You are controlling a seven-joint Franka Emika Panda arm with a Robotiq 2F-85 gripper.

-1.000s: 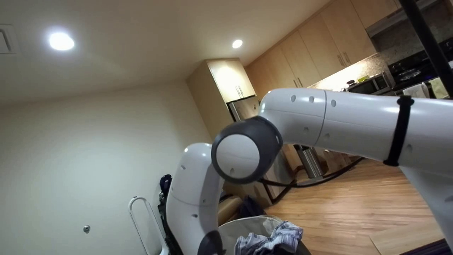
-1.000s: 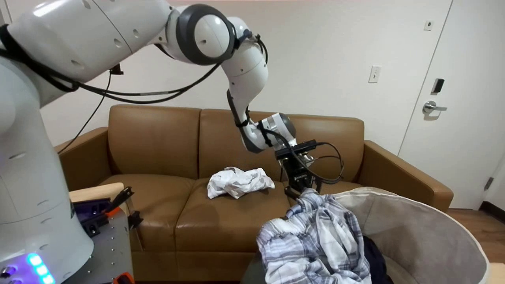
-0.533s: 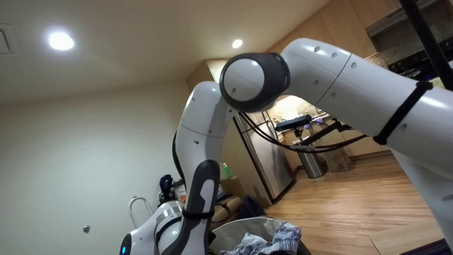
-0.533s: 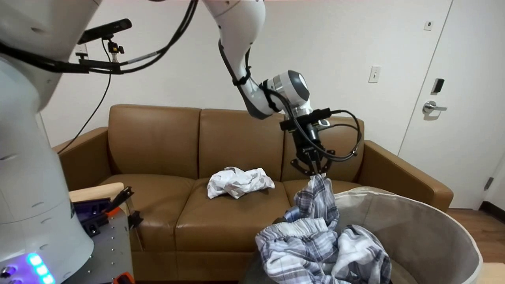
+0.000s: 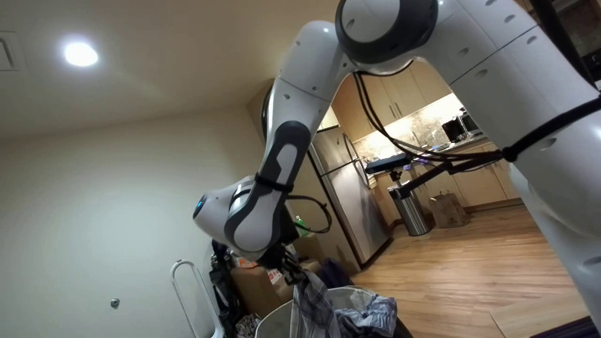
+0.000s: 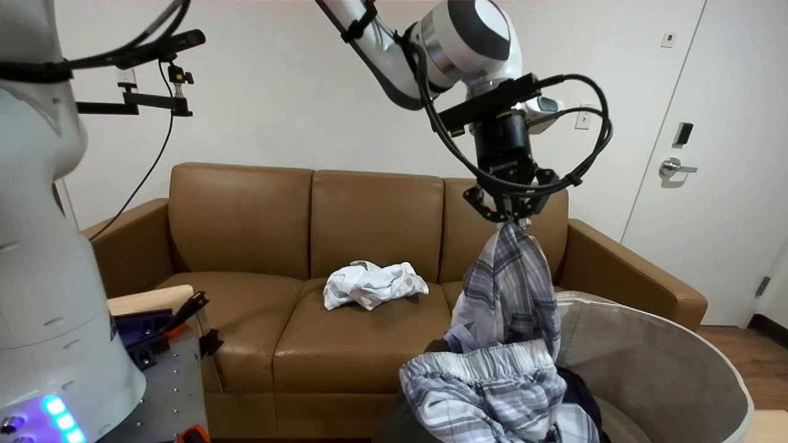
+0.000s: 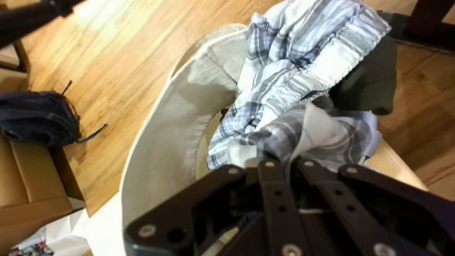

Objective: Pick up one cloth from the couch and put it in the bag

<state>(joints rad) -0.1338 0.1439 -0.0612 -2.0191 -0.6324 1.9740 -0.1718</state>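
My gripper (image 6: 512,219) is shut on a grey-and-white plaid cloth (image 6: 510,277), holding it above the near left side of the bag (image 6: 659,351). In the wrist view a fold of this plaid cloth (image 7: 320,137) runs between the fingertips. Below it, a plaid bundle with an elastic band (image 6: 486,387) lies across the bag's rim; whether it is the same piece I cannot tell. A dark cloth (image 7: 373,78) also drapes at the rim. Another cloth, white and crumpled (image 6: 374,285), rests on the middle seat of the brown couch (image 6: 345,344).
Clamps and a wooden piece (image 6: 151,300) sit on the metal base beside the robot. A black camera on a stand (image 6: 163,48) is near the arm. Cardboard boxes (image 7: 35,170) and a dark backpack (image 7: 39,117) lie on the floor past the bag.
My gripper has risen from low beside the bag and moved toward it, drawing the plaid cloth up into a hanging length. The white cloth on the couch has stayed put.
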